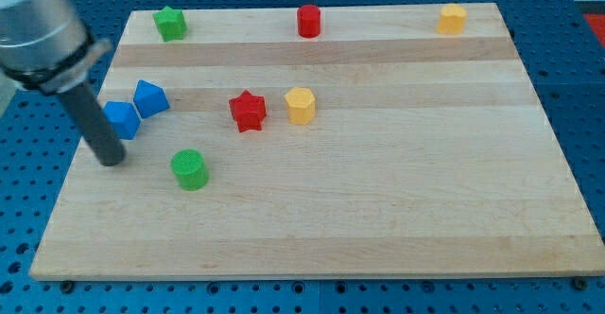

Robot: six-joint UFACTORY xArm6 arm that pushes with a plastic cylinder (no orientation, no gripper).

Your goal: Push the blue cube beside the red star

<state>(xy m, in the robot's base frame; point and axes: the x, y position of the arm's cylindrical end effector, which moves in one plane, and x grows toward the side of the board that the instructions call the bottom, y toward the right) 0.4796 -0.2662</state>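
The red star (248, 111) lies on the wooden board left of centre. Two blue blocks lie at the view's left: a blue cube (121, 119) and a second blue block (150, 98) just up and right of it. My tip (112, 160) rests on the board just below and left of the blue cube, very close to it; I cannot tell if they touch. The rod rises from there to the view's top left.
A yellow hexagonal block (300, 105) sits right of the red star. A green cylinder (189, 169) lies below the blue blocks. At the board's top edge (378, 8) are a green star (170, 23), a red cylinder (309, 21) and a yellow block (452, 18).
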